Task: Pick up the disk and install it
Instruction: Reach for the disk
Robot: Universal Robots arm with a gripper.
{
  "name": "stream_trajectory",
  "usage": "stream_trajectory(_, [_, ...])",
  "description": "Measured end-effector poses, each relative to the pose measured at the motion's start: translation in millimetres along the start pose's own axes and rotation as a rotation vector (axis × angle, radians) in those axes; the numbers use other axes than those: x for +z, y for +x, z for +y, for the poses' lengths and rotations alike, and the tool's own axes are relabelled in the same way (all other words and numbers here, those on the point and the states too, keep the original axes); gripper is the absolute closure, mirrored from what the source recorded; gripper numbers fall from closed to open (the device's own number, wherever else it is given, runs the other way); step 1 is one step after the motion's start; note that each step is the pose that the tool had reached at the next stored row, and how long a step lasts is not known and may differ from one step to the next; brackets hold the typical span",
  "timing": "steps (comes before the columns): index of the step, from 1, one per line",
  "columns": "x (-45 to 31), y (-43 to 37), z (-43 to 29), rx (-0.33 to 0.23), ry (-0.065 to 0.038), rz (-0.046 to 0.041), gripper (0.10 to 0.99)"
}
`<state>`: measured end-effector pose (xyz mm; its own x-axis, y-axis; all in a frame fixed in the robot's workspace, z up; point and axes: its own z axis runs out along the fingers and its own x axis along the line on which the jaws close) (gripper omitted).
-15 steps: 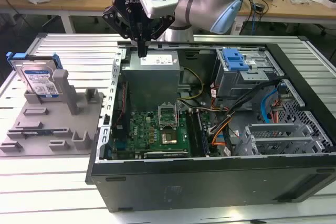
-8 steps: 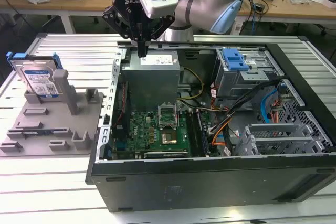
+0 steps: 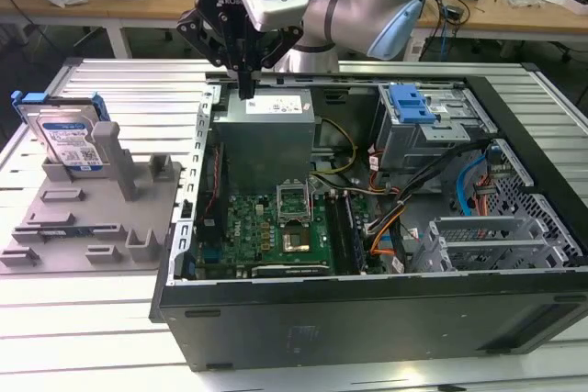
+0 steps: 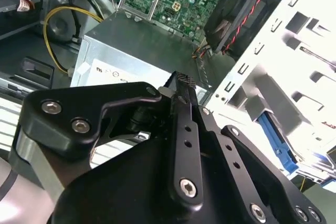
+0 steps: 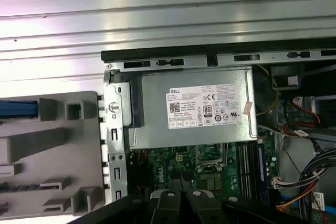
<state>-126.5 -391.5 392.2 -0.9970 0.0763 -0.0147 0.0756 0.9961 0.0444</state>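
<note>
The disk (image 3: 66, 140), a silver-grey drive with a blue-and-white label in a blue carrier, leans upright in the grey slotted fixture (image 3: 92, 218) at the exterior view's left. A blue strip of its carrier (image 5: 18, 109) shows at the edge of the first wrist view. My gripper (image 3: 246, 89) hangs well to the right of the disk, over the back edge of the silver power supply (image 3: 266, 130) inside the open computer case (image 3: 367, 319). Its black fingers (image 4: 184, 85) are shut together with nothing between them.
The case holds a green motherboard (image 3: 276, 227), bundled cables, and a grey metal drive cage (image 3: 432, 140) topped by a blue latch piece (image 3: 411, 103). The power supply (image 5: 194, 108) lies directly under the wrist. A ribbed metal tabletop (image 3: 119, 75) surrounds the case and fixture.
</note>
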Motion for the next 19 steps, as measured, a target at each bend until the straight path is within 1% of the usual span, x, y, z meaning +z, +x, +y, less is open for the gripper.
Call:
stream_trajectory(1, [0.2,2.1,1.8,0.0,0.0,0.0006,0.98])
stream_trajectory(3, [0.4,14.8,4.7,0.001,0.0,0.001,0.98])
stream_trajectory(4, [0.6,22.5,5.6,0.001,0.0,0.0009,0.98])
stream_trajectory(6, [0.8,30.9,7.8,0.001,0.0,0.0009,0.98])
stream_trajectory(7, [1.0,36.4,9.7,0.001,0.0,0.001,0.98])
stream_trajectory(10, [1.4,48.4,13.6,0.001,0.0,0.001,0.98])
stream_trajectory(12, [2.0,60.7,16.9,0.001,0.0,0.0008,0.98])
stream_trajectory(13, [2.2,65.1,17.9,0.001,0.0,0.0008,0.98])
stream_trajectory(15, [2.7,76.3,20.3,0.001,0.0,0.001,0.98])
stream_trajectory(17, [3.2,88.8,23.4,0.001,0.0,0.0009,0.98])
stream_trajectory(19, [3.5,98.0,25.4,0.001,0.0,0.001,0.98])
